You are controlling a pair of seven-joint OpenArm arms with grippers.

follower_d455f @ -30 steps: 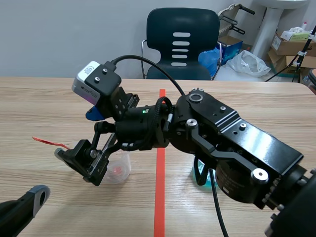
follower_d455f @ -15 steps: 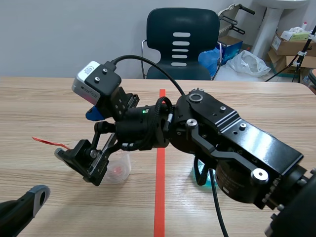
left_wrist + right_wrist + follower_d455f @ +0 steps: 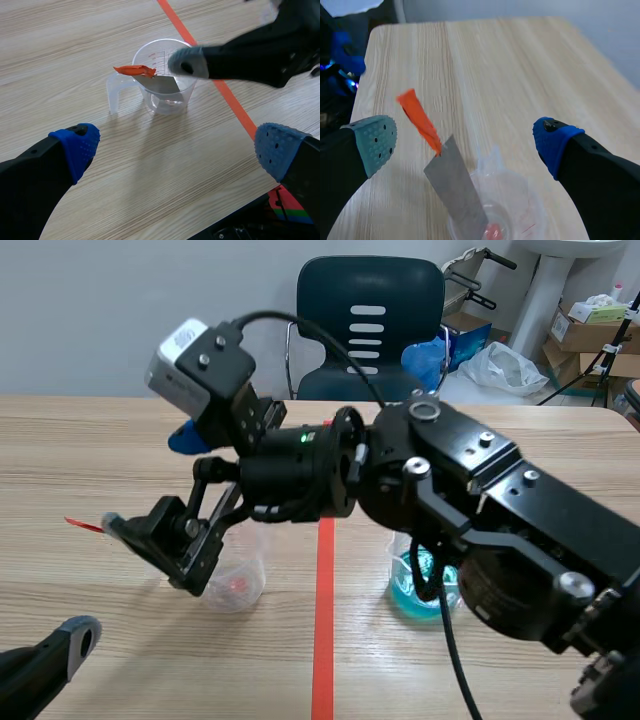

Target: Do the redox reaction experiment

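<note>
A clear plastic measuring cup (image 3: 165, 104) with a side handle stands on the wooden table (image 3: 75, 40), just beside an orange-red tape line (image 3: 226, 96). A grey metal strip (image 3: 161, 83) with an orange end leans in the cup, and one finger (image 3: 187, 62) of the right arm, grey-green padded, hangs over the rim beside it. The left gripper (image 3: 177, 147) has its blue-padded fingers wide apart, the cup ahead of them.

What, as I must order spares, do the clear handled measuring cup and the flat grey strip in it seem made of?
Clear handled measuring cup: probably transparent moulded plastic, glossy; see-through wall, printed scale marks, one-piece handle. Flat grey strip: likely thin sheet metal, matt, with straight cut edges; which metal is unclear. Its orange-red end: perhaps tape or a coating.
</note>
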